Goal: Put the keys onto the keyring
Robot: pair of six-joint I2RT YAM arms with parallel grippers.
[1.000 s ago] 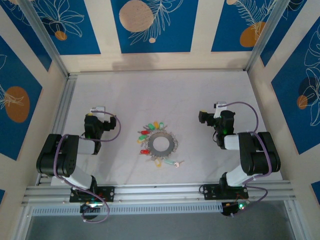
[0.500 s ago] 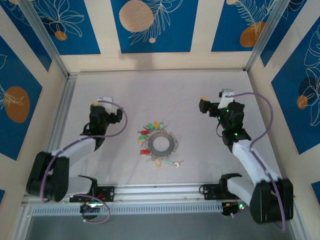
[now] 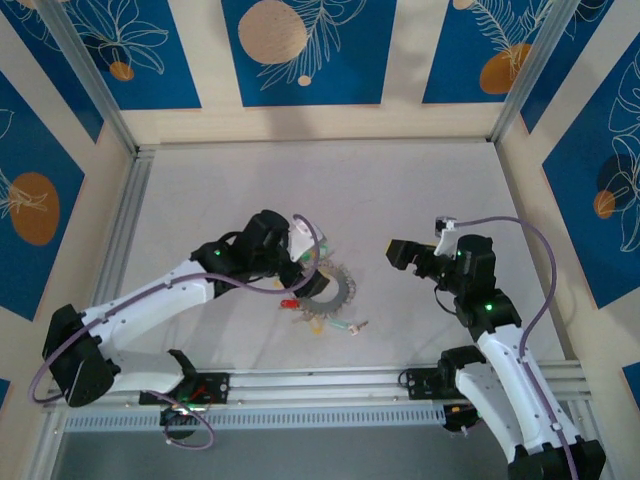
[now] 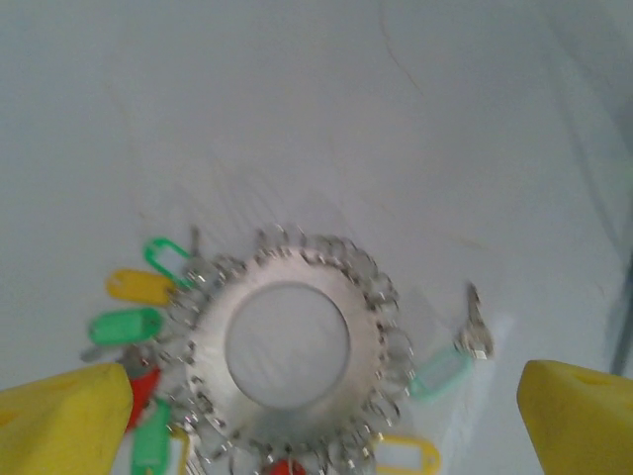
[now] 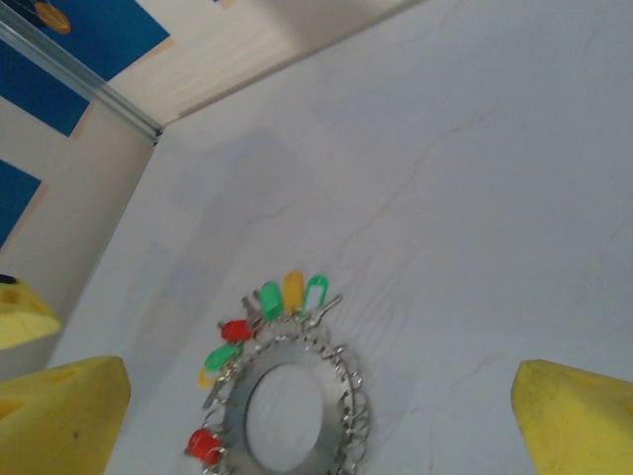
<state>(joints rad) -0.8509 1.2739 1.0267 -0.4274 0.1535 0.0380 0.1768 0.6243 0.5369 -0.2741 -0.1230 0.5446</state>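
Listed: keyring (image 4: 287,346), mint key (image 4: 450,361) just beside; left gripper (image 4: 321,416), right gripper (image 5: 318,421), both released. Key best pinched by head.

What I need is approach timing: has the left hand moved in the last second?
Yes. The left hand has swung right, away from the table's left rail, and now hangs over the keyring's left edge.

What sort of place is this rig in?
Probably an enclosed lab test cell: blue patterned wall panels on aluminium framing, a white table, left arm and right arm bolted to a rail.
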